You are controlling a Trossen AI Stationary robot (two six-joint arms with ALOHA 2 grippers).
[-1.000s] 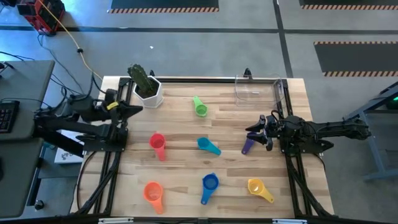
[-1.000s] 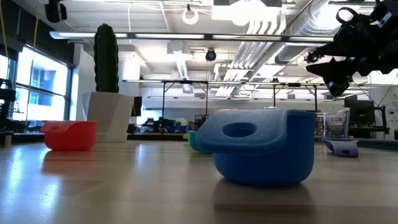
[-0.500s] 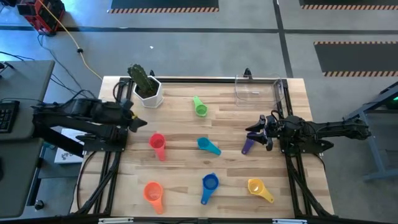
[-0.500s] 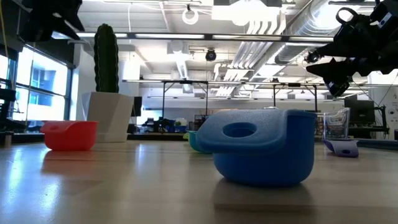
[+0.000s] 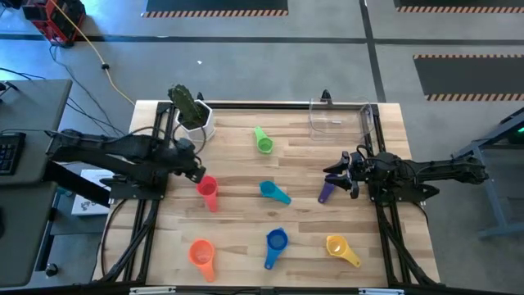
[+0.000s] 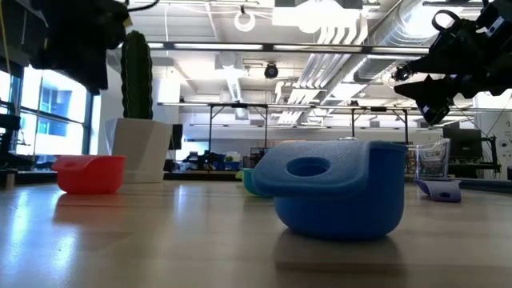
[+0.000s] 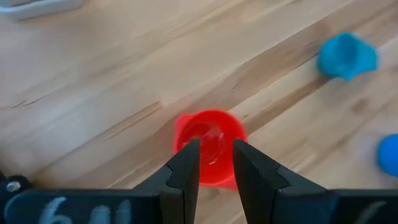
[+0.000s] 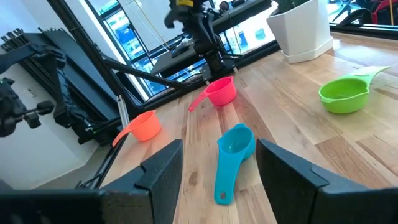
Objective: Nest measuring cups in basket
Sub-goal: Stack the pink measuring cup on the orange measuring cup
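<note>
High view, looking straight down: the left hand [image 5: 196, 170] has swung out from beside the white plant pot [image 5: 196, 123] and now hangs just over the red measuring cup [image 5: 207, 190], its fingers a narrow gap apart and holding nothing. A second ago it sat back near the tabletop [image 5: 237, 229] edge, close to the pot. That suggests the red cup is the first pick. The right hand [image 5: 338, 172] has not moved; it waits spread open beside the purple cup [image 5: 326, 192]. The clear basket [image 5: 337, 116] stands empty, far across from the red cup. Green [image 5: 263, 142], teal [image 5: 274, 192], blue [image 5: 275, 242], orange [image 5: 201, 254] and yellow [image 5: 341, 248] cups lie scattered, none nested yet.
</note>
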